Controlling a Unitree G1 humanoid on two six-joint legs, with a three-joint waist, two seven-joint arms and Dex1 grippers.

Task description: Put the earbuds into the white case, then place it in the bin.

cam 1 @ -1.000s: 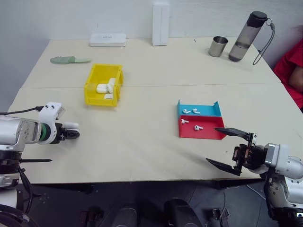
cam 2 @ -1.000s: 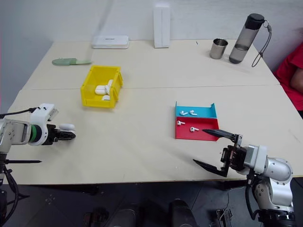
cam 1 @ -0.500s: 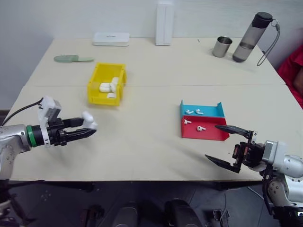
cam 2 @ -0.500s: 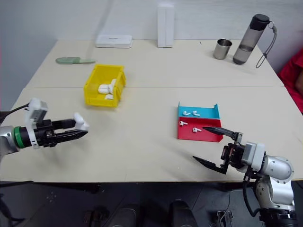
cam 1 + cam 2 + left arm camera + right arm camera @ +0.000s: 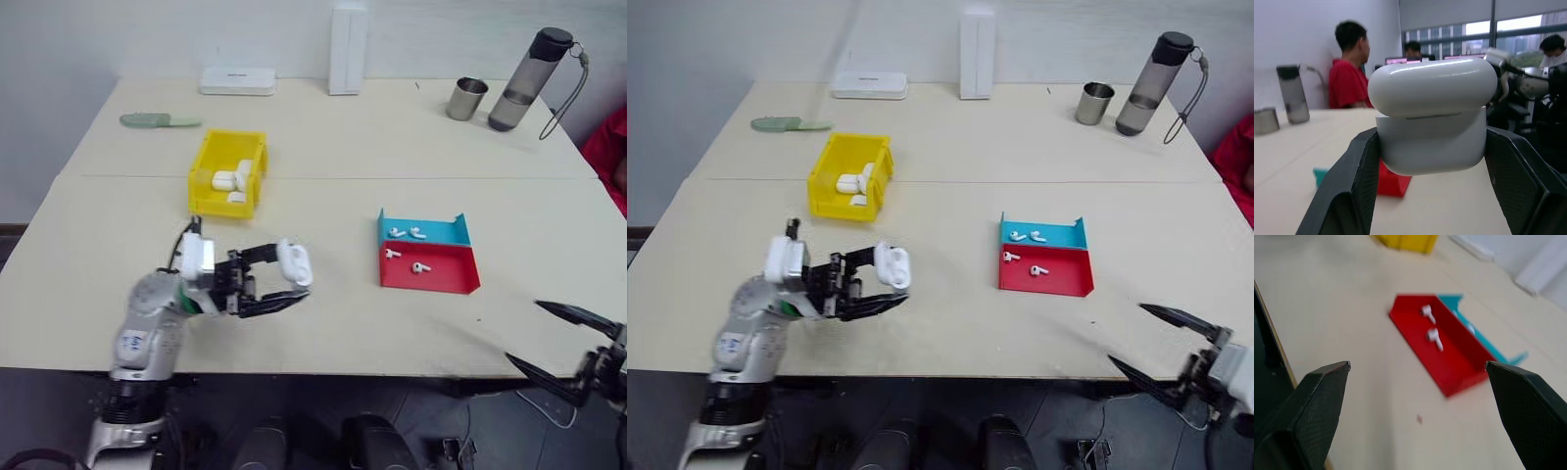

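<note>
Left gripper [image 5: 284,282] has its jaws clamped on the white case [image 5: 294,262], held above the tabletop toward the front edge, left of centre; lid reads open, w/ the earbud wells showing. Right gripper [image 5: 563,343] hangs off the front right corner, jaws wide, nothing in them. Step in hand, as I judge: hold case steady & level, bring it over open, ready for the buds. Earbuds [image 5: 405,233]: 2 in blue tray [image 5: 431,231], 2 in red tray [image 5: 441,276]. Bin [image 5: 208,168] near the back left already holds a few white cases.
</note>
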